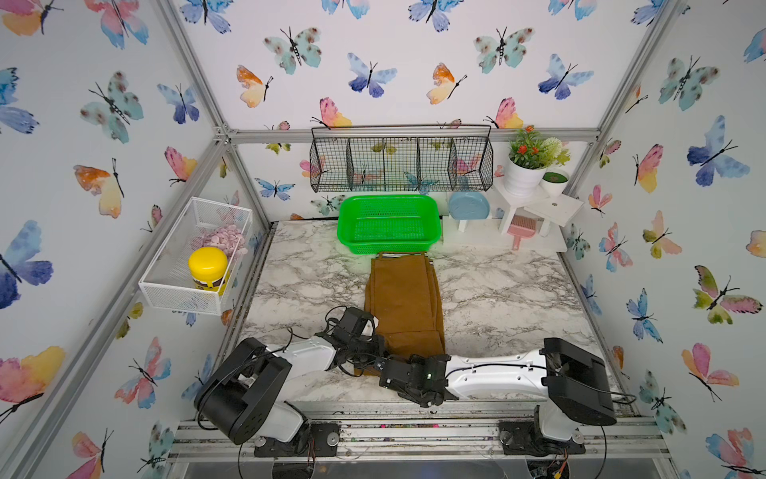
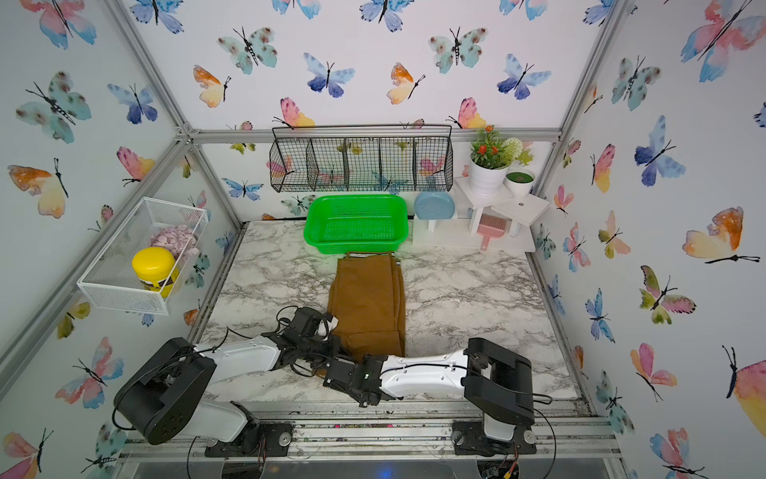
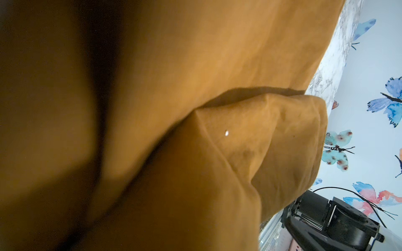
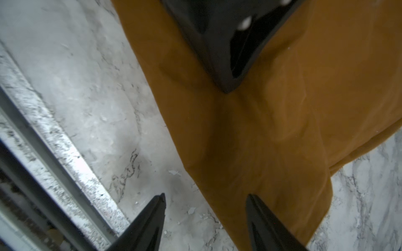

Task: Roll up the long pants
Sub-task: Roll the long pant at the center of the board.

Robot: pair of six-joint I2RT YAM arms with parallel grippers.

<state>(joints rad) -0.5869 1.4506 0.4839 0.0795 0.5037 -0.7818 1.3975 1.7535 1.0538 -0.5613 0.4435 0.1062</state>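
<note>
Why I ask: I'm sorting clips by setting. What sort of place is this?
Probably a staged robot test booth, not a real room: butterfly-papered panels set in an aluminium frame, a marble-patterned tabletop, and a left arm and right arm mounted on a front rail.

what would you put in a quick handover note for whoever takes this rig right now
Left end effector: shut, apparently pinching the near hem end of the long pants.
Right end effector: open, holding nothing, at the same end, one finger over cloth and one over the table.
Pants: legs stacked, lying flat on the table, striped waistband by the green basket.
Done: the near end looks turned over once at most.
To do: roll the cloth up to the waistband.
</note>
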